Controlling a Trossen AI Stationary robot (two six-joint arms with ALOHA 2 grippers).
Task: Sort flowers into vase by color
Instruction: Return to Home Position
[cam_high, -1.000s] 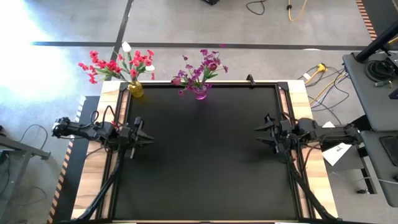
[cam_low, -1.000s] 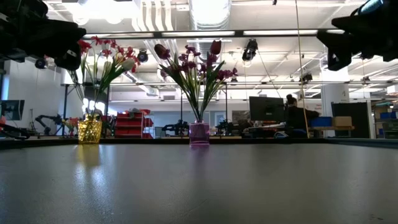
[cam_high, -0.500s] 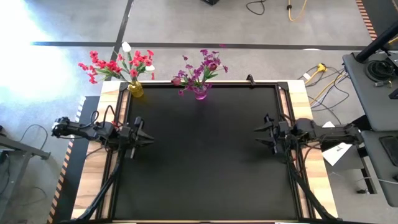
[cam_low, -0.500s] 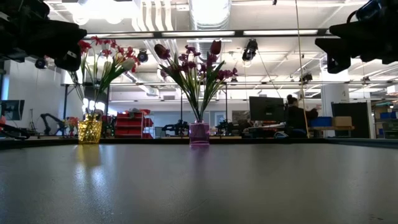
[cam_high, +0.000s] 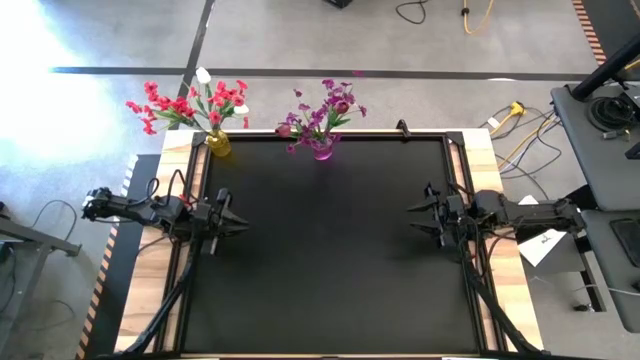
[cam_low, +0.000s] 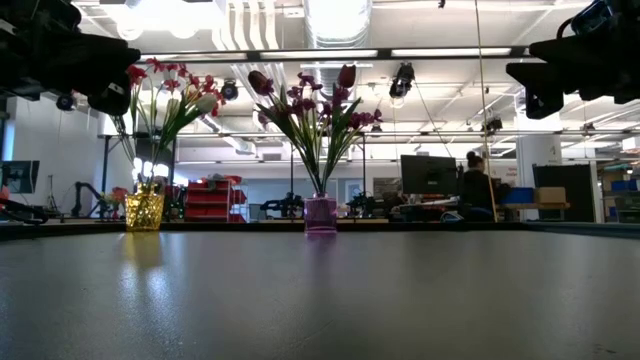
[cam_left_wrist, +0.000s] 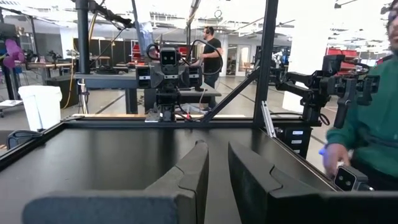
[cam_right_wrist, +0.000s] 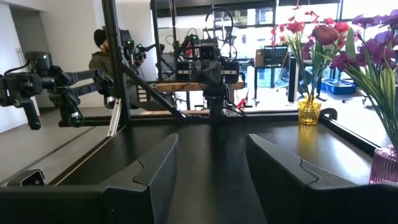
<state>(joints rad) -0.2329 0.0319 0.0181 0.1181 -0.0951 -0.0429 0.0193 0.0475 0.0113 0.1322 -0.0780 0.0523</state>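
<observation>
Red-pink flowers (cam_high: 190, 103) and a white bloom (cam_high: 203, 75) stand by their stems in a yellow vase (cam_high: 218, 143) at the table's far left corner. The purple-magenta flowers (cam_high: 325, 110) stand in a purple vase (cam_high: 322, 150) at the middle of the far edge, and the low view shows dark red buds (cam_low: 259, 82) among them. My left gripper (cam_high: 242, 223) hovers at the left edge, open by a narrow gap (cam_left_wrist: 216, 146). My right gripper (cam_high: 412, 220) hovers at the right edge, open wide (cam_right_wrist: 211, 140). Both are far from the vases and hold nothing.
The black table top (cam_high: 330, 260) lies between the two grippers, with raised rails along its edges. Cables and equipment lie on the floor beyond the right edge. A person in a green sleeve (cam_left_wrist: 367, 124) shows beyond the table's edge in the left wrist view.
</observation>
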